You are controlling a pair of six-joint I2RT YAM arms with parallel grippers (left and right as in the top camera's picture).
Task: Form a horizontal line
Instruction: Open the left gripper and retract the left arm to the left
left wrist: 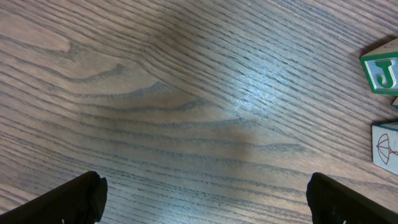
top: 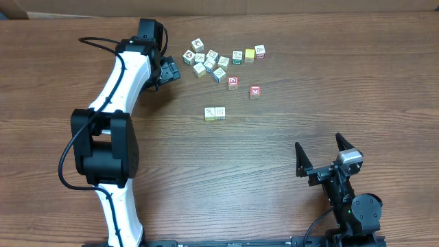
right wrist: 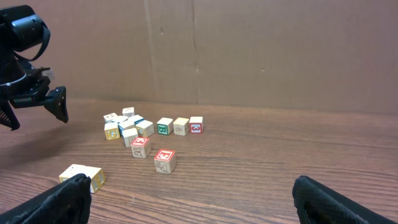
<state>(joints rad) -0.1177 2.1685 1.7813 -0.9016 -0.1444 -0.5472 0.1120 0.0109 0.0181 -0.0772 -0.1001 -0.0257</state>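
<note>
Brown wood-grain tabletop [top: 329, 82] fills the scene, smooth, with a faint sheen where the light lands. Nearest me, the black, angular right gripper [top: 319, 147] sits low by its base, its two fingers spread wide with nothing between them. I'd guess it is parked there to keep clear of the work.

Further in lies the start of the horizontal line [top: 215, 113]. A small pale yellow wooden cube [top: 209, 113] and a cream wooden picture cube [top: 220, 112] sit side by side, touching. They are out on open table, well apart from everything else, presumably so the row has room to grow.

Beyond them a red-faced wooden cube [top: 233, 83] and a whitish wooden cube with red trim [top: 255, 91] lie singly. They are near each other but not touching, and neither lines up with the pair, so they look like the next pieces to bring over.

Farther on is the loose cluster of square-edged picture cubes [top: 206, 60] with blue, green and red borders, several touching and turned at odd angles. The left gripper [top: 173, 68], on its glossy white arm [top: 127, 75], hovers just beside the cluster on the arm's own side. Its fingers are splayed wide and empty, seemingly ready to choose one. Its camera catches a green-bordered cube printed with a J [left wrist: 380, 71] at the edge of view.

Plain brown cardboard wall [right wrist: 249, 50] closes the back.
</note>
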